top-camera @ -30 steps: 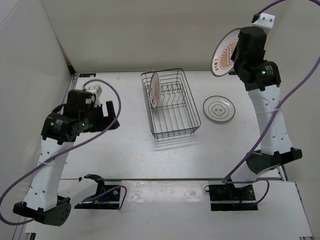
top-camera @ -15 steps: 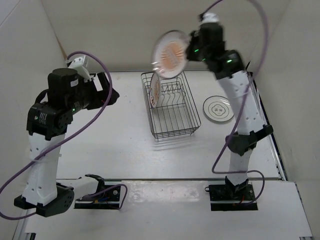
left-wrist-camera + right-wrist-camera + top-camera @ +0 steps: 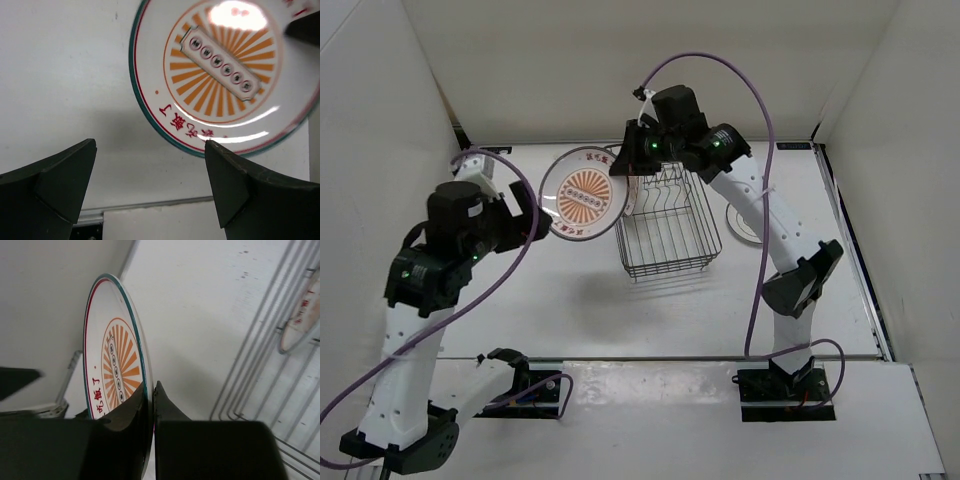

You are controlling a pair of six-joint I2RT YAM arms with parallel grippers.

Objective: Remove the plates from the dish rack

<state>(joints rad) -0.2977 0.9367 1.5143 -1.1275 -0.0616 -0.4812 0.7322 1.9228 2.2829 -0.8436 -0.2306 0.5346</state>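
The right gripper [image 3: 150, 390] is pinched nearly closed on the rim of a sunburst plate [image 3: 117, 370], holding it on edge in the air. The left gripper [image 3: 150, 147] stands fully spread with nothing between its fingers, the plate's face just beyond them.

A second ago this plate was high at the far right, above the grey-patterned plate [image 3: 736, 230] that lies on the table [image 3: 520, 300]. The right arm has since swung it across the dish rack [image 3: 665, 235] to the left side, and the left arm has risen to meet it. That looks like a handover in the making, with the plate probably bound for the left of the table.

One sunburst plate [image 3: 629, 190] stands in the far-left slot of the rack, so by my reckoning one plate is unloaded, one is in transit and one is left.

Writing: red Chinese characters run along the held plate's rim inside a green edge line. They seem to read 吃飯了, though I cannot be sure. A scroll-shaped panel at the centre carries small round marks too fine to read; no brand shows.
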